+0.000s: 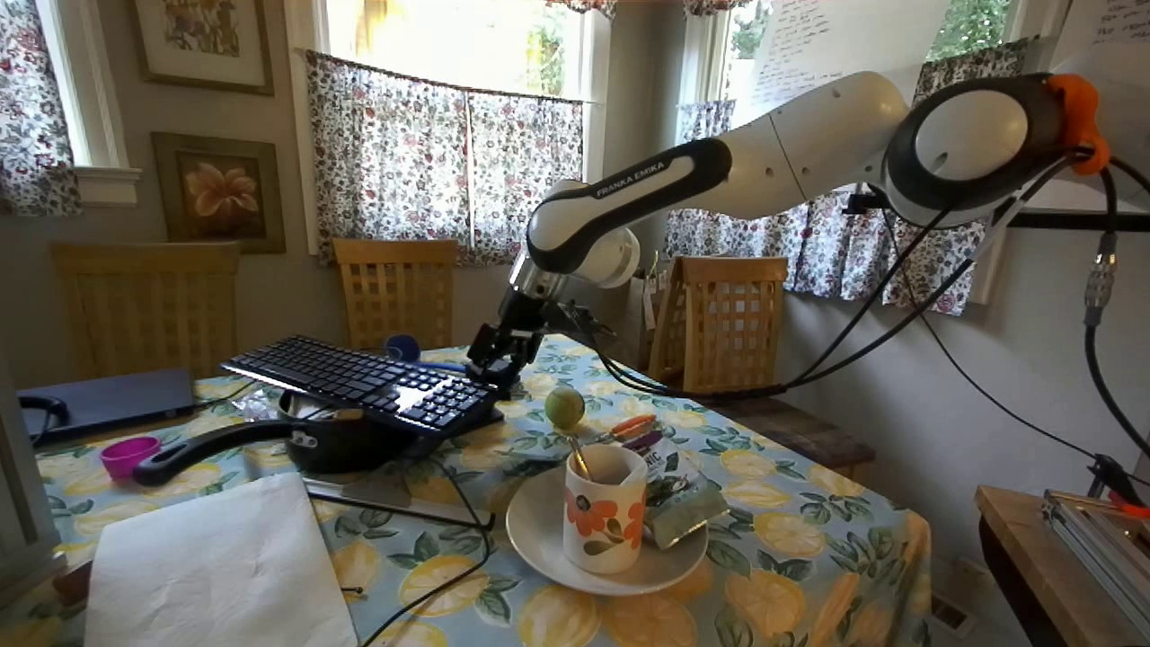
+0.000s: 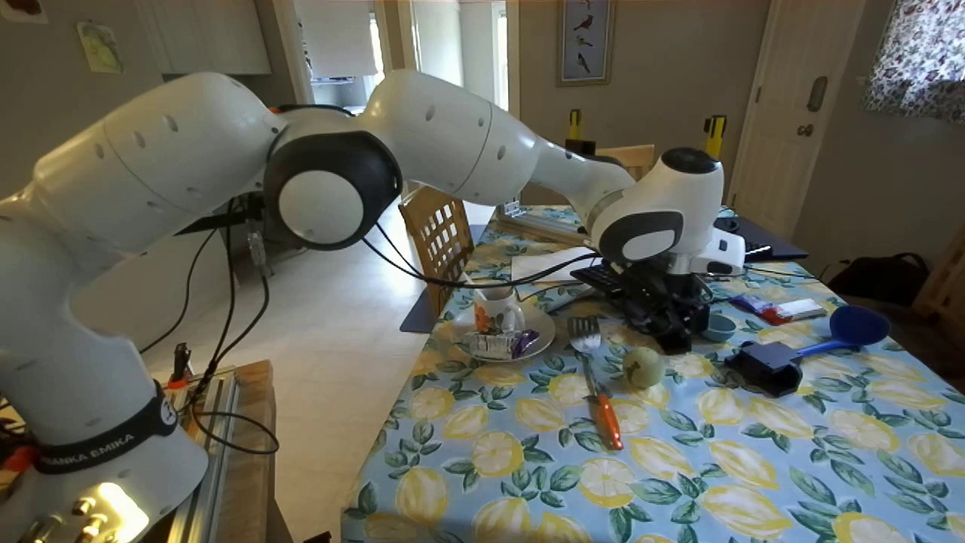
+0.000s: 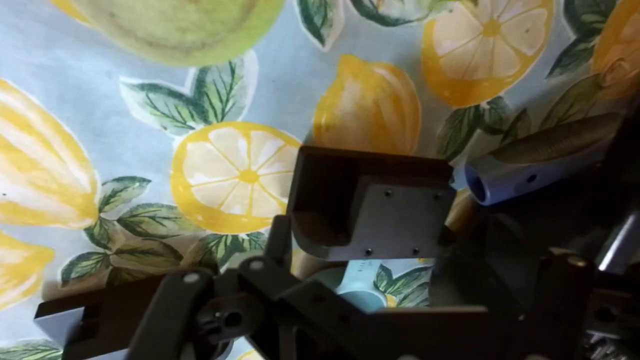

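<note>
My black gripper is over the table, beside the end of a black keyboard (image 1: 359,377), in both exterior views (image 1: 496,370) (image 2: 673,339). In the wrist view its jaws (image 3: 385,283) stand apart with a gap. Through the gap I see part of a light-blue cup (image 3: 364,297) on the cloth below; it also shows beside the gripper in an exterior view (image 2: 720,327). I see nothing held. A green-yellow ball (image 2: 644,367) lies close to the gripper; it shows at the top of the wrist view (image 3: 185,25). A blue-grey hollow-ended piece (image 3: 540,160) lies right of the jaws.
The keyboard rests tilted across a black pan (image 1: 337,449). A flowered mug (image 1: 604,521) stands on a white plate (image 1: 539,539) with packets (image 1: 687,517). A fork with orange handle (image 2: 608,422), a black box (image 2: 767,368) and a blue ladle (image 2: 859,327) lie on the lemon-print cloth.
</note>
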